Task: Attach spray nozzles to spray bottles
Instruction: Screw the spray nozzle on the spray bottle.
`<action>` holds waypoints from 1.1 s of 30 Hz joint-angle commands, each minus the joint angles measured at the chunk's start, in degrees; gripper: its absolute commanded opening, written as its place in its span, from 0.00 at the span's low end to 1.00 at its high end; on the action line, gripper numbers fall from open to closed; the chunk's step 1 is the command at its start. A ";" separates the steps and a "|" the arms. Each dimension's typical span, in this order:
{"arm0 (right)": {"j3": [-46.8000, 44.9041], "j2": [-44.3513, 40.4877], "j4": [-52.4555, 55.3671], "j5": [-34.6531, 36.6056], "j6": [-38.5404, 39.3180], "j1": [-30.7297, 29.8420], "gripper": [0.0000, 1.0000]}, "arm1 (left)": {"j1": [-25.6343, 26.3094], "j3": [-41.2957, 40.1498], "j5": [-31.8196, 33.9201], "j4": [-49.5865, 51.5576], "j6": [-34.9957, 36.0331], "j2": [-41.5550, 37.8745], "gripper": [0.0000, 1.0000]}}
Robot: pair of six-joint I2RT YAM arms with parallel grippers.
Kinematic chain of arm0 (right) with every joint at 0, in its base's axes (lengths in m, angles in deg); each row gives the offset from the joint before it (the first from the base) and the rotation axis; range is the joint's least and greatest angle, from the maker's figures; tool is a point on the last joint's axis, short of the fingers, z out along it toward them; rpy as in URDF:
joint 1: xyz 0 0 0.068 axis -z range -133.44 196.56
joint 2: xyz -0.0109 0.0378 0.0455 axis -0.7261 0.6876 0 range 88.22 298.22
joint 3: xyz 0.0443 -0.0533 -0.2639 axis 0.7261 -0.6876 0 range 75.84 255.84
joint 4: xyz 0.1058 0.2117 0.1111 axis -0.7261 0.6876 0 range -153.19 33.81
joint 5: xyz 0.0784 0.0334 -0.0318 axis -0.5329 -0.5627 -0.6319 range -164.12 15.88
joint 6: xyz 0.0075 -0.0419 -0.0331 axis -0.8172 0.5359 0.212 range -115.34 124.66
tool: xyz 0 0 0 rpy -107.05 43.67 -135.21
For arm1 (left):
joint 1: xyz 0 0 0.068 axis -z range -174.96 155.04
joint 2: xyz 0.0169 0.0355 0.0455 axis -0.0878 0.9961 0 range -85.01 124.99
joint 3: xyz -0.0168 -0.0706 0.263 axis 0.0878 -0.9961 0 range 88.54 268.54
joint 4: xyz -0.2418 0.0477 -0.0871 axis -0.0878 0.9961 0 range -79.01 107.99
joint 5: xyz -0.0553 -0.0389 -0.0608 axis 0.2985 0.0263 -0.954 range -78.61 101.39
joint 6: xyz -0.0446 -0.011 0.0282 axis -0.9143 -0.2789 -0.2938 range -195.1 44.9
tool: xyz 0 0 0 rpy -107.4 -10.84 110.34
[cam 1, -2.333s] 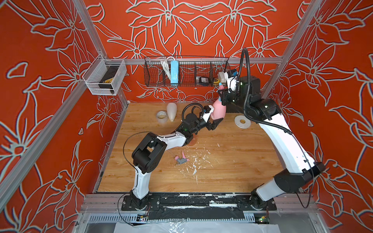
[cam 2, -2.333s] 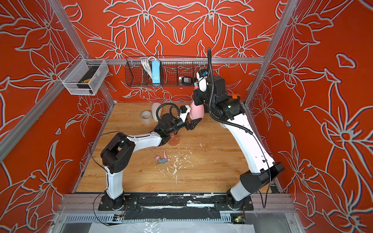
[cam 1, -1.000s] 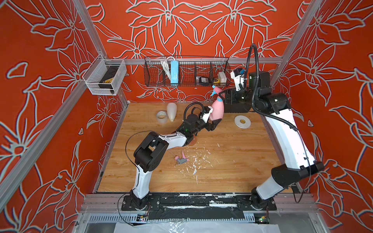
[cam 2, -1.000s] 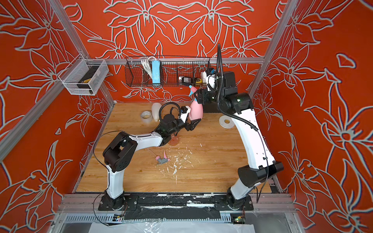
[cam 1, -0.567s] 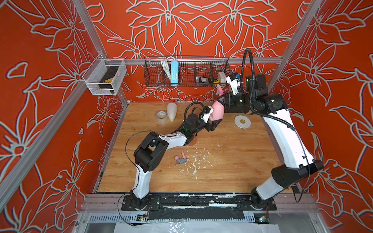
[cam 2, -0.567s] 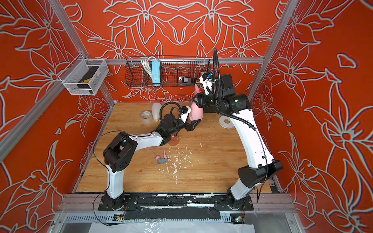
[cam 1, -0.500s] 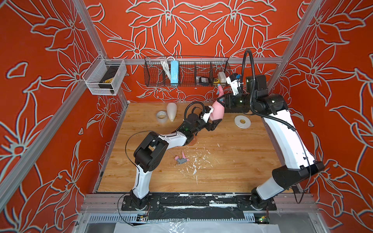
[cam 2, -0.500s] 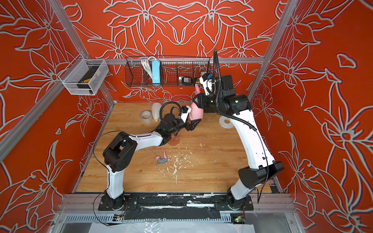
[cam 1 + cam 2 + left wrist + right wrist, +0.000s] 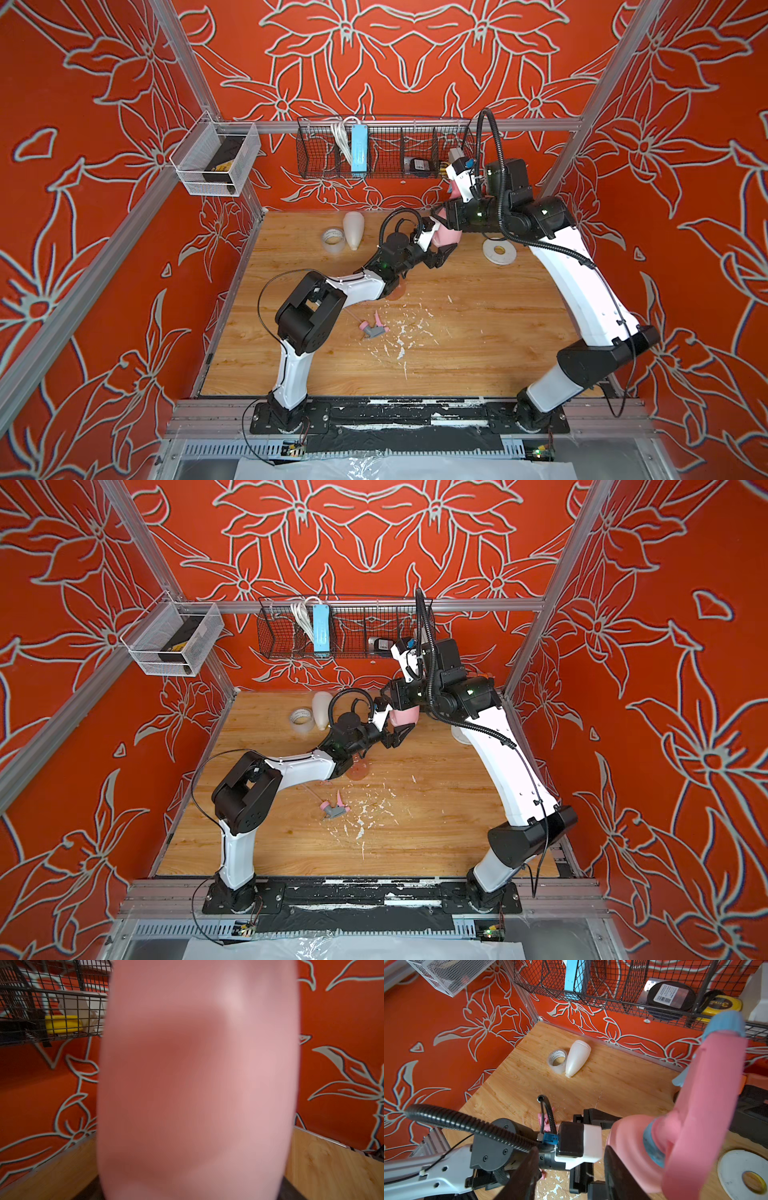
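Grips the pink bottle (image 9: 448, 237) upright just in front of the wire basket (image 9: 386, 166) in the closed left gripper (image 9: 440, 244), nozzle (image 9: 708, 1088) seated on its neck along that vertical axis, just outside the parted, empty jaws of the nearer right gripper (image 9: 444, 214).

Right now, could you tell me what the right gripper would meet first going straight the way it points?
Probably the left arm's camera housing, straight ahead between the right gripper's open fingers; depth is unclear, and the pink bottle sits beside one finger.

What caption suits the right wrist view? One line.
Left gripper holds pink bottle with nozzle on; cream bottle lies beside tape roll.
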State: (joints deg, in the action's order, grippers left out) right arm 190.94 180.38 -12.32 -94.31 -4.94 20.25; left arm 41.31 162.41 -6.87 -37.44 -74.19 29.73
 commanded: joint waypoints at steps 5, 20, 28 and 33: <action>-3.48 -6.27 0.82 -0.56 2.48 4.29 0.55 | -0.24 0.40 -0.55 -0.97 1.29 0.06 0.48; 5.95 0.98 3.06 -3.97 0.83 2.66 0.50 | -0.15 -0.48 -0.71 -1.07 1.14 -0.61 0.48; 10.74 5.80 4.13 -2.22 0.37 -1.08 0.48 | -0.02 -0.39 -0.97 -1.05 1.18 -0.67 0.48; 13.30 4.15 8.41 -0.30 4.10 -0.55 0.56 | -1.36 -0.13 -7.71 -1.39 0.97 -0.40 0.48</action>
State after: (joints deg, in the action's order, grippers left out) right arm 202.46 186.52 -7.11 -96.21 -3.28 19.31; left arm 40.94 162.32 -9.40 -37.44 -73.60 29.73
